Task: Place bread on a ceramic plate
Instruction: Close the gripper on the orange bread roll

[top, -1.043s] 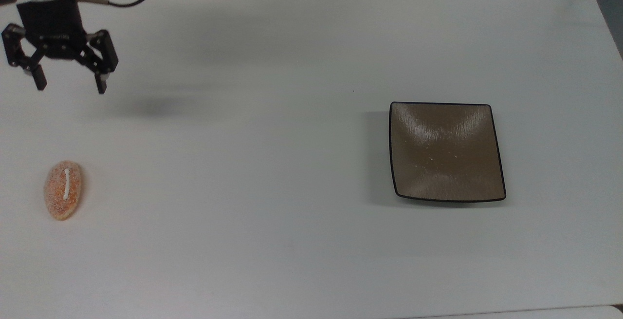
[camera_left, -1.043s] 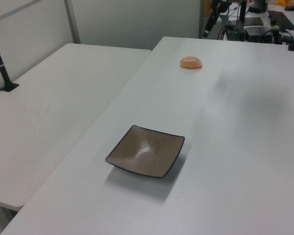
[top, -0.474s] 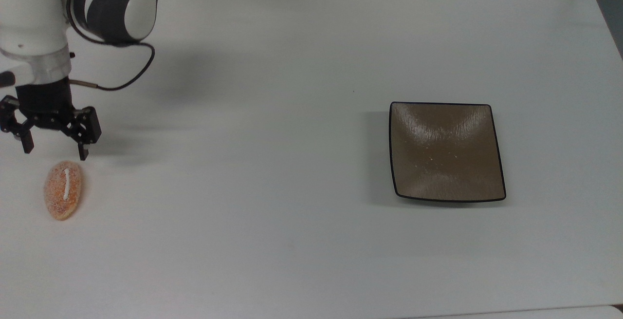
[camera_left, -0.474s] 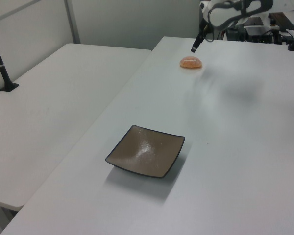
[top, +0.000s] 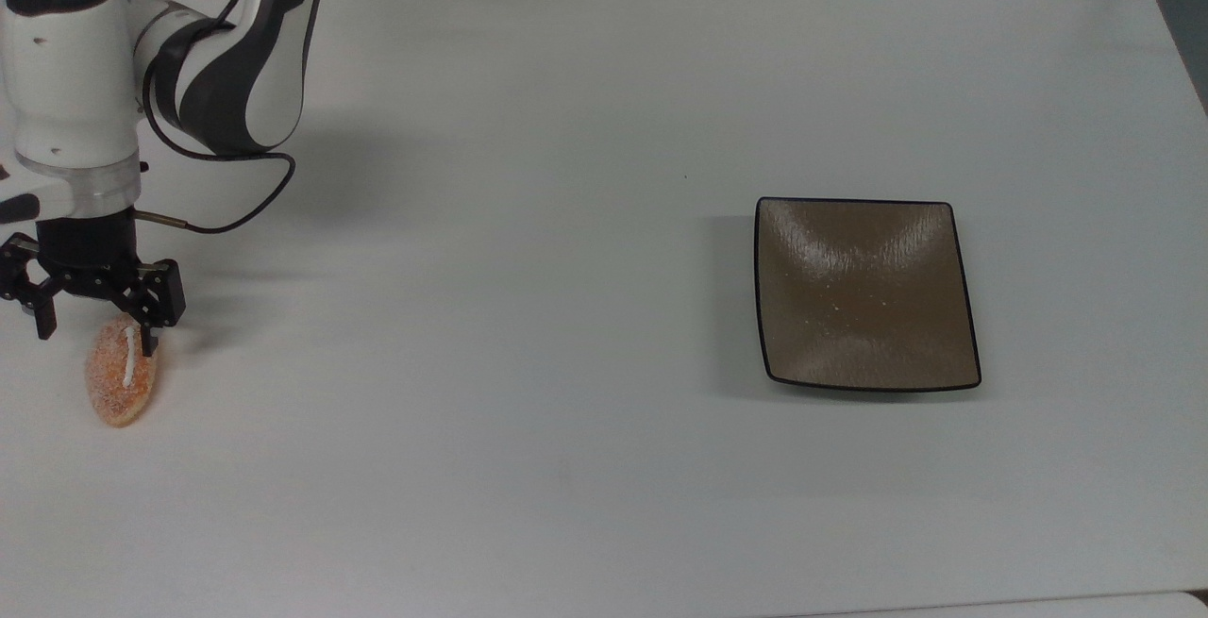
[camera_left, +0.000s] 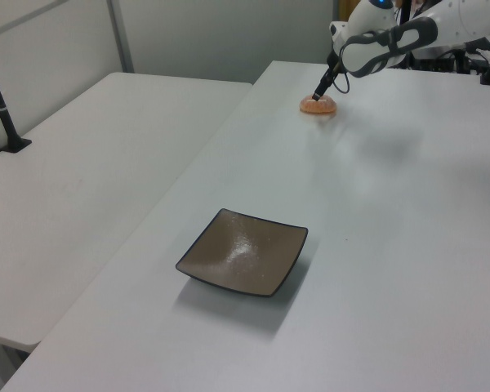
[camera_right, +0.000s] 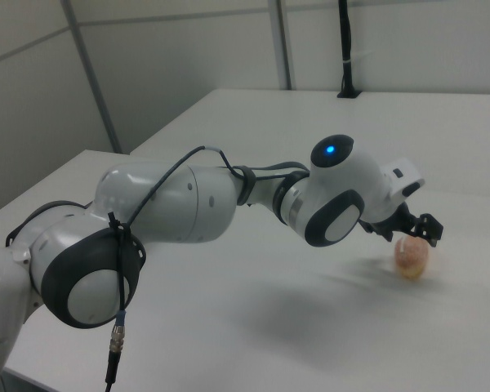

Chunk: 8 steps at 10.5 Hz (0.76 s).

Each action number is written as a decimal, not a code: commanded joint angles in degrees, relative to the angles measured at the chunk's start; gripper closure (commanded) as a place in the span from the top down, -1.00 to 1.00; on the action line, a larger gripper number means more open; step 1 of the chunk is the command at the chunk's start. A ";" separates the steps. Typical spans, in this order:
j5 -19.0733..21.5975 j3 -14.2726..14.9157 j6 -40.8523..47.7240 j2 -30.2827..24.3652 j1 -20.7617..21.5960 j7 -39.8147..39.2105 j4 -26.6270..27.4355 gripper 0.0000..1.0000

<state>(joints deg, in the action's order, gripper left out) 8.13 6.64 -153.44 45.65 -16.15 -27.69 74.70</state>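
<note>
Black two-finger gripper point(top: 94, 335) hanging w/ jaws spread over top end of small oval orange-tan sugared bread point(top: 121, 375), near top view's left edge of white table point(top: 528, 335). Square glossy brown ceramic plate point(top: 864, 292) well apart, toward top view's right edge, nothing on it.

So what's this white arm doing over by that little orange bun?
The robot arm has its gripper right over the bread, jaws open and straddling one end of it, not yet closed. The bread lies on the white table. The brown ceramic plate sits empty, well away toward the top view's right.
</note>
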 commanded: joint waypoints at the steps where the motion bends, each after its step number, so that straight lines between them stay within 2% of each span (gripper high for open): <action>1: 0.92 -0.40 -0.89 2.33 -0.29 0.00 -1.84 1.00; 7: 0.92 -1.10 -4.15 3.92 -0.37 0.09 -1.31 1.00; 8: 0.92 -1.01 -4.06 3.83 -0.37 0.09 -1.14 0.80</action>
<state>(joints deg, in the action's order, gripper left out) 8.13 6.01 -156.26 48.95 -16.27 -27.63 74.22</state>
